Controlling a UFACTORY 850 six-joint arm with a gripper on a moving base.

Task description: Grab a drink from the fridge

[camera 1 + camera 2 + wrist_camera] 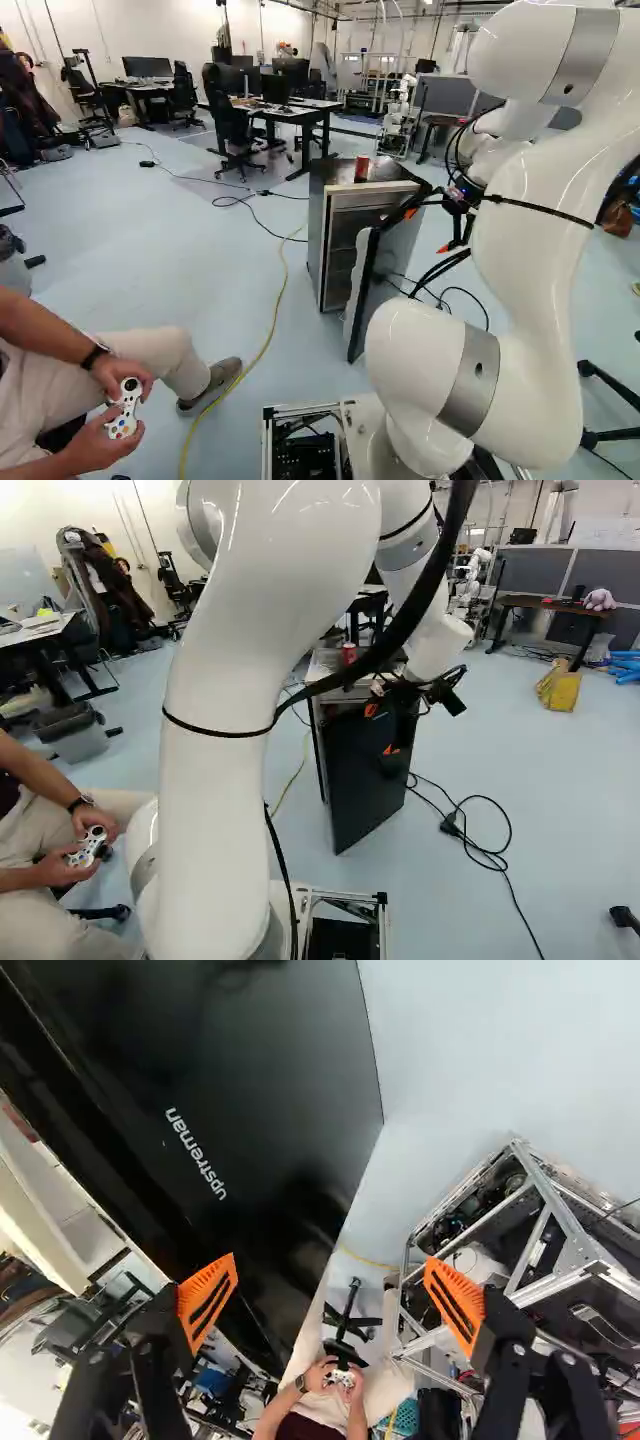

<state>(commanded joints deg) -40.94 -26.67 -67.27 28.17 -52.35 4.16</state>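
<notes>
My gripper (pixel 428 232) is at the upper part of the partly open fridge door (pixel 362 785), on its dark outer side. The wrist view has the gripper (pixel 332 1300) open, with nothing held between its orange pads. Ahead of it spreads the black door face (pixel 270 1090); one finger overlaps the dark door in that view, the other stands over the background. Whether either touches the door I cannot tell. The fridge (pixel 316 235) shows pale shelves (pixel 350 245) through the gap. A red can (pixel 361 168) stands upright on its top. No drink inside can be made out.
A seated person holding a game controller (pixel 124 408) is close at the left of the base. A yellow cable (pixel 273 320) runs along the floor beside the fridge, and black cables (pixel 490 852) lie to its other side. Desks and chairs (pixel 230 120) stand farther back, near another robot (pixel 397 120).
</notes>
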